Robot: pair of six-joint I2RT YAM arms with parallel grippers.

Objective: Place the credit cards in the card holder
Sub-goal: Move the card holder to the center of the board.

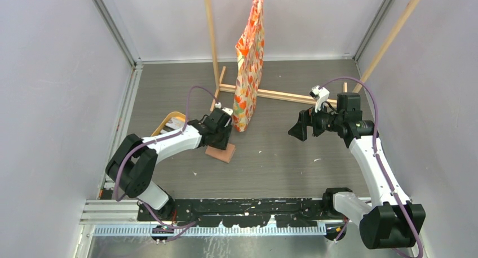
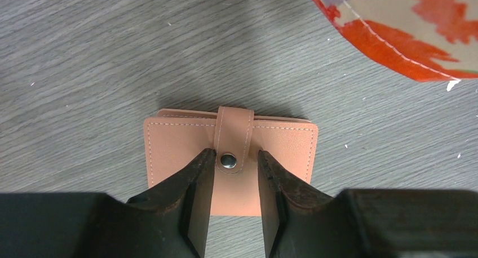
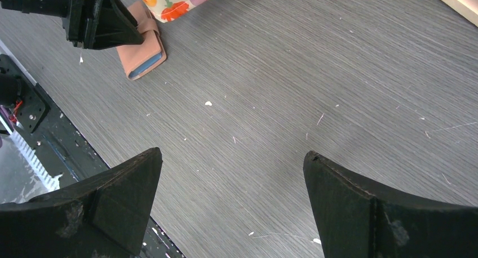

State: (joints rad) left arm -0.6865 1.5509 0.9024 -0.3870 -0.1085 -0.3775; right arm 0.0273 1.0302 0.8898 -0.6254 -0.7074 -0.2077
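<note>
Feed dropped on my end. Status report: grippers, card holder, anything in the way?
Left gripper open, straddling the snap tab. Right gripper open, holding nothing. Card holder flat on table, closed. Hanging gift bag close beside it.

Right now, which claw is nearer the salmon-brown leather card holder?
Left. The left claw is directly over the closed salmon-brown leather card holder, fingers either side of its snap tab. The right claw hangs open far off to its right.
</note>
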